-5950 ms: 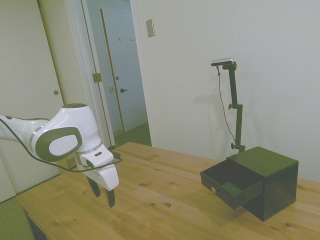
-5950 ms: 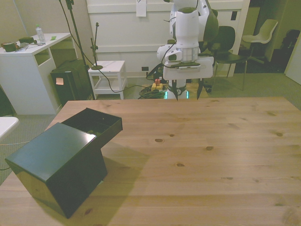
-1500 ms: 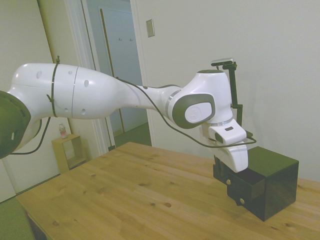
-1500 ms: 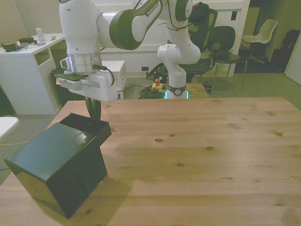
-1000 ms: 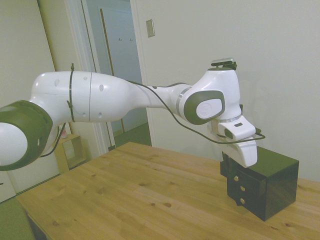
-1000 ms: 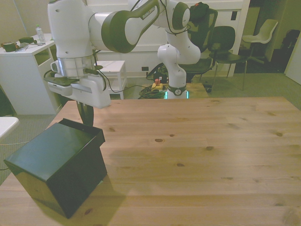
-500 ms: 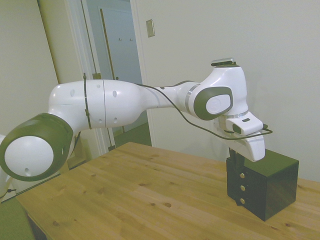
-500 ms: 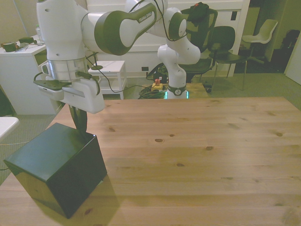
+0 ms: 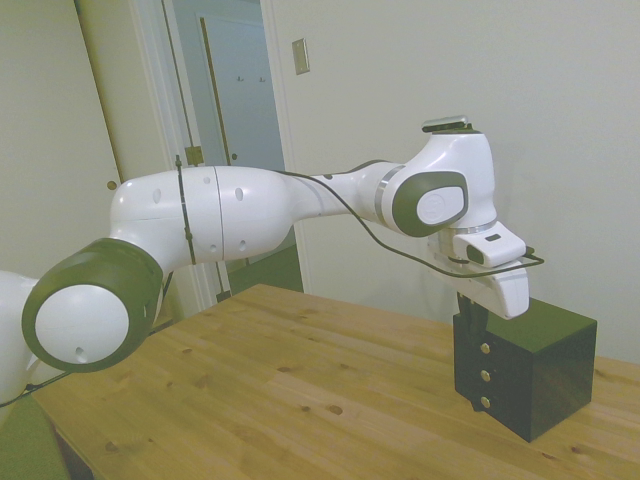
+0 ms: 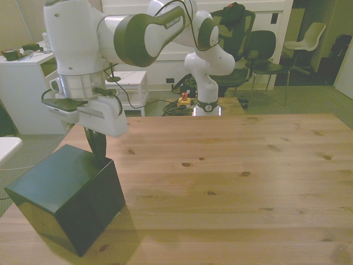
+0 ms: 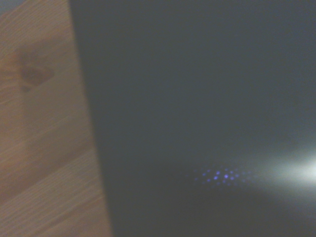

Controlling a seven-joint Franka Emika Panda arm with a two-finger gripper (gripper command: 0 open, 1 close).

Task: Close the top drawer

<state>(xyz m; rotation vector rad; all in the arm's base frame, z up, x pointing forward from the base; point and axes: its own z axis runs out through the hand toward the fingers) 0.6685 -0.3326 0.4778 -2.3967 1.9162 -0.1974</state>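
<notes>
We pick up the side view at its left edge, where the white arm [image 9: 230, 215] comes in big and close, and we follow it across the frame to the wrist on the right. There the gripper [image 9: 472, 322] hangs over the near top corner of the black cabinet [image 9: 545, 370], its dark fingers pointing down right at the cabinet's front upper edge. We cannot tell whether those fingers are parted or pressed together; they read as one dark shape here.

Below the fingers we see the top drawer [image 9: 482, 341], flush with the cabinet's front face, its small round knob [image 9: 484, 349] lined up directly above the two knobs of the lower drawers. The cabinet sits at the lower right of the side view on the wooden table [image 9: 280, 390].

Over in the front view we start at the lower left, and there is the cabinet [image 10: 60, 190] again, a plain black cube with nothing standing out from its outline. The gripper [image 10: 98, 147] hangs at its far upper corner, touching or just short of it, we cannot say which. To the right the table [image 10: 237, 176] runs wide across the frame.

The wrist view gives us a blurred dark surface of the cabinet [image 11: 197, 108] beside a strip of table wood [image 11: 44, 138].
</notes>
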